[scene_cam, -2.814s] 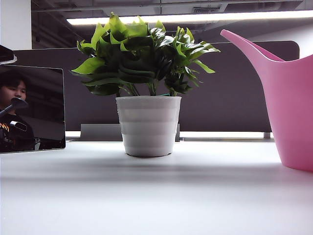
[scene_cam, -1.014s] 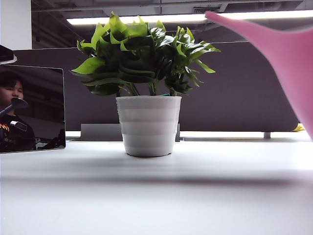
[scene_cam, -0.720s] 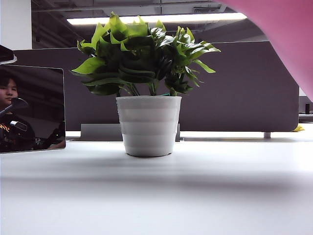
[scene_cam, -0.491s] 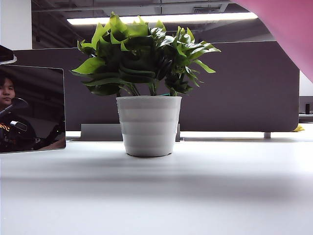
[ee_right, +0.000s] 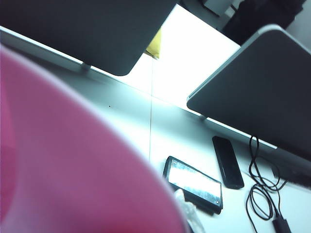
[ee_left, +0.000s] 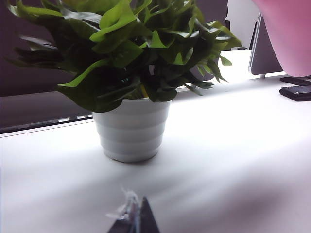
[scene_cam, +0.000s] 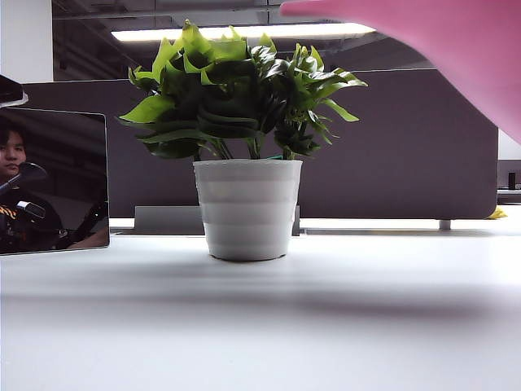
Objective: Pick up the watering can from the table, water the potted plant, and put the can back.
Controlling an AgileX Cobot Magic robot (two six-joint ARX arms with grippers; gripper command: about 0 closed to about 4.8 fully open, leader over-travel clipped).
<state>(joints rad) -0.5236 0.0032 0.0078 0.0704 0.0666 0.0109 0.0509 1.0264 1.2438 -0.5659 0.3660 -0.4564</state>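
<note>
Wide, plain white smooth tabletop (scene_cam: 260,326), bare across the near stretch. Large smooth pink plastic watering can (scene_cam: 456,49) aloft over the right side, clear of the surface, long tapering spout reaching level above the leaves. Likely stiff, slick-walled, heavier if filled, sloshing when tipped; best gripped at the handle, hidden here. Bushy green potted plant (scene_cam: 247,163) in white ribbed pot, upright toward the far edge, light enough to topple if knocked. Right hand behind pink plastic: gripping the watering can. Left hand (ee_left: 133,218) low, just short of the pot, tips together, empty.

An office: grey desk partitions (scene_cam: 391,147), ceiling strip lighting (scene_cam: 244,32).
</note>
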